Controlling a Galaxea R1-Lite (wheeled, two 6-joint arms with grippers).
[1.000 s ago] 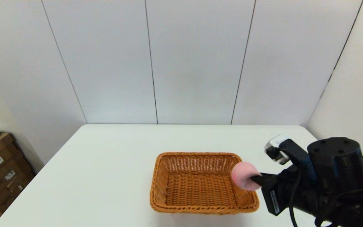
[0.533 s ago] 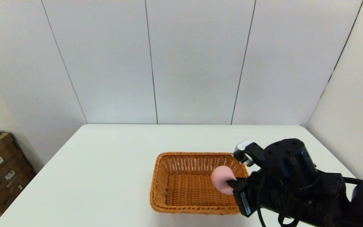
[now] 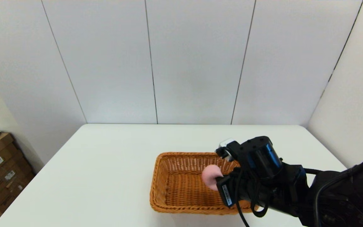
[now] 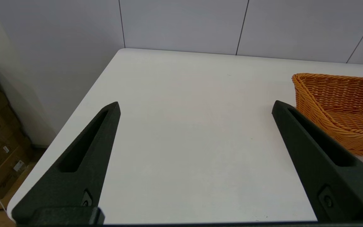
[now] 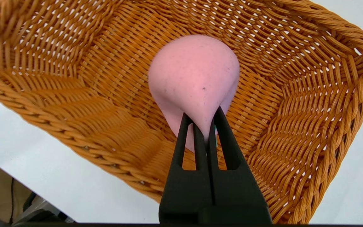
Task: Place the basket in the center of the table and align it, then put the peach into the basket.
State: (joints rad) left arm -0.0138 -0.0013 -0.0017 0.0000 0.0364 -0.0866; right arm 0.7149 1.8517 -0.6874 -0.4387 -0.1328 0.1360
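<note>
Peach (image 5: pixel 194 78) is pinched at its tapered end by our right gripper (image 5: pixel 204 126), fingers nearly closed on it, body of the fruit hanging out front. It's held above the inside of the basket (image 3: pixel 169 176), clear of the floor, over the right half in the head view, not touching the weave as far as we can tell. Basket sits on the table (image 3: pixel 106 164), roughly mid-table w/ sides about square to the edges, so we'd judge the align step done & the drop-off step in hand.

Left gripper (image 4: pixel 195 116) is parked off to the basket's left, fingers spread wide, nothing between them, well above bare table.

Next: we'd lower a bit more toward the basket floor, then open the fingers. Grip is only on the narrow tip, so the peach may roll on release; the walls should catch it. Pull the wrist up & back w/o snagging the braided rim (image 5: pixel 58 132).
</note>
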